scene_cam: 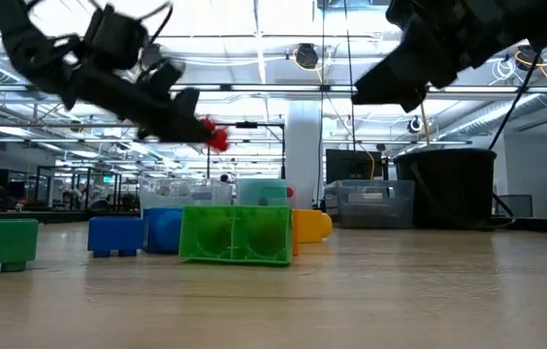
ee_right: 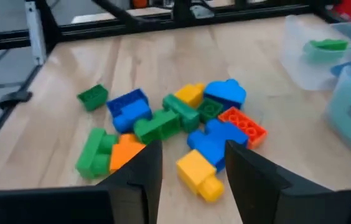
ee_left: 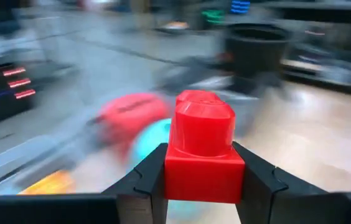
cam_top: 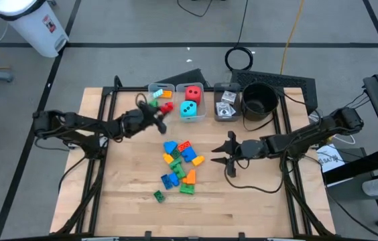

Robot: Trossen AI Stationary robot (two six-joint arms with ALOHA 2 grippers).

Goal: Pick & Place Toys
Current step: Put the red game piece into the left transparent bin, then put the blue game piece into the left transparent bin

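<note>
Red brick (ee_left: 200, 149) sits clamped in our left tool (cam_top: 162, 109) above the bins; our right tool (cam_top: 217, 158), fingers apart, hovers beside the desk's brick pile (cam_top: 179, 167).

Behind the red brick (ee_left: 202, 149), the left wrist view smears the bins (ee_left: 132, 134) and pot (ee_left: 257, 46). Its lower sides hide between the fingers (ee_left: 145, 183).

No legible text, brand, number or sign in any view. White bin (cam_top: 31, 23) at the high view's far left carries a small red mark, unreadable. Cards in the clear bin (cam_top: 226, 104) show dark print, too small to read. Paper sheet (cam_top: 328, 158) by the right arm has markings, illegible
</note>
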